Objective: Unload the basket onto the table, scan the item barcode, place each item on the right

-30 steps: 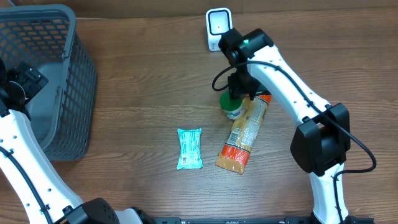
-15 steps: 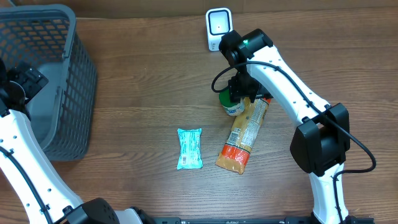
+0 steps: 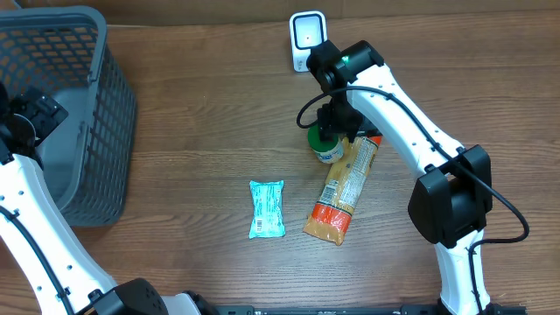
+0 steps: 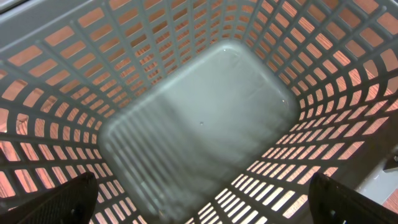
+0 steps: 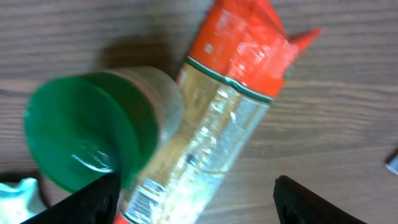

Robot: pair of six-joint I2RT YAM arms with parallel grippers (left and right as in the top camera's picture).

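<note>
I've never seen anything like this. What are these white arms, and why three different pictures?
These are two robot arms at a wooden table. One picture looks down from above; the other two come from cameras on each wrist. The left gripper, open, hangs over a grey basket. The right gripper, also open, hovers over a green-lidded jar and an orange-and-clear bag. A teal packet lies nearby, and a small white scanner stands at the far edge. Nothing is held.
</note>
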